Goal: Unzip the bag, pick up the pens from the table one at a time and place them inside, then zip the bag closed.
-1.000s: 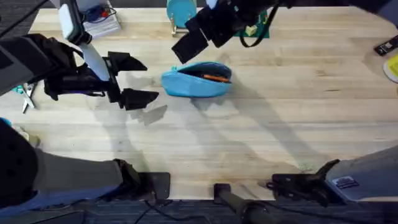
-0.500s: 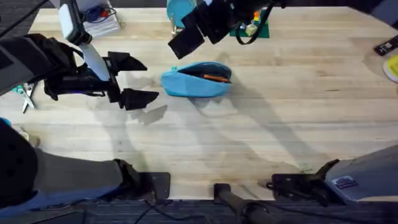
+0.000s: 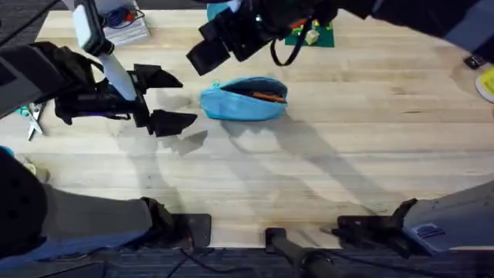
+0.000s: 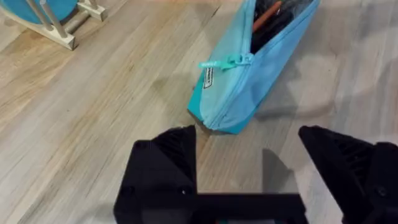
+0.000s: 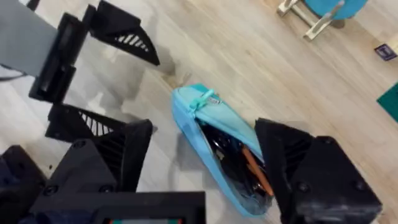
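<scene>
Both claws gape empty, left claw point(image 3: 166, 99) at frame left beside the unzipped bag point(image 3: 244, 99), pens point(image 3: 266, 96) inside, awaiting zipping.

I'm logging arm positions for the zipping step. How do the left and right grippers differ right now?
The left gripper sits low beside the pouch's zipper-pull end, while the right gripper hangs raised above and behind the pouch. The left points sideways at the pouch; the right looks down on its open top, where the orange pen lies inside. Both are black, open and holding nothing.
</scene>
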Tool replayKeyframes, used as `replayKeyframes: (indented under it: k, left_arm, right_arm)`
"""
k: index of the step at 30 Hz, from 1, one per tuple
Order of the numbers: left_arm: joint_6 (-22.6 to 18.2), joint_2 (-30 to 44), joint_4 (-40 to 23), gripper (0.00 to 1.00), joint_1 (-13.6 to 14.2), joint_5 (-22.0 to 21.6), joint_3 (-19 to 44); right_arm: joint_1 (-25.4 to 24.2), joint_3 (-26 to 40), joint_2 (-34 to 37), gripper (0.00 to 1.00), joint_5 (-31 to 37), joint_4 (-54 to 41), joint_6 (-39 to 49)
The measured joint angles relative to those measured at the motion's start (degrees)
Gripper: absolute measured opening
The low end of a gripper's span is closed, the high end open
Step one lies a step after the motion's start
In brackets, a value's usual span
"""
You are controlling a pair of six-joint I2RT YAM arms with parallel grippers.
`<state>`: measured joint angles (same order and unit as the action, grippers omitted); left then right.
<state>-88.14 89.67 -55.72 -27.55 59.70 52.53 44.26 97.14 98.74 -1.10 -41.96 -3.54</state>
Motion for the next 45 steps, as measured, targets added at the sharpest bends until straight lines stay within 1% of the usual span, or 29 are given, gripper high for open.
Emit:
replayKeyframes:
  k: [8,16,18,20,23,26,28,36,45]
  left_arm:
    - [0.0,0.0,0.0,0.994,0.0,0.0,0.0]
    - [0.0,0.0,0.0,0.993,0.0,0.0,0.0]
    - [0.0,0.0,0.0,0.993,0.0,0.0,0.0]
    - [0.0,0.0,0.0,0.993,0.0,0.0,0.0]
    - [0.0,0.0,0.0,0.993,0.0,0.0,0.0]
    - [0.0,0.0,0.0,0.993,0.0,0.0,0.0]
    - [0.0,0.0,0.0,0.993,0.0,0.0,0.0]
    - [0.0,0.0,0.0,0.993,0.0,0.0,0.0]
    - [0.0,0.0,-0.1,0.993,0.0,0.0,0.0]
  right_arm:
    - [3.1,0.0,0.0,0.998,2.0,4.6,-2.1]
    - [3.6,0.0,0.0,0.996,2.5,5.1,-7.3]
    - [3.6,0.0,0.0,0.981,3.1,5.0,-8.1]
    - [3.6,0.0,0.0,0.955,3.9,4.9,-8.7]
    - [3.6,0.0,0.0,0.953,5.6,4.9,-9.4]
    - [3.9,0.0,0.0,0.96,7.8,5.0,-9.9]
    - [4.4,0.0,0.1,0.99,9.3,4.9,-10.2]
    - [7.0,0.4,4.8,0.995,11.8,5.1,-10.2]
    - [7.2,0.4,9.1,0.996,12.2,5.1,-10.2]
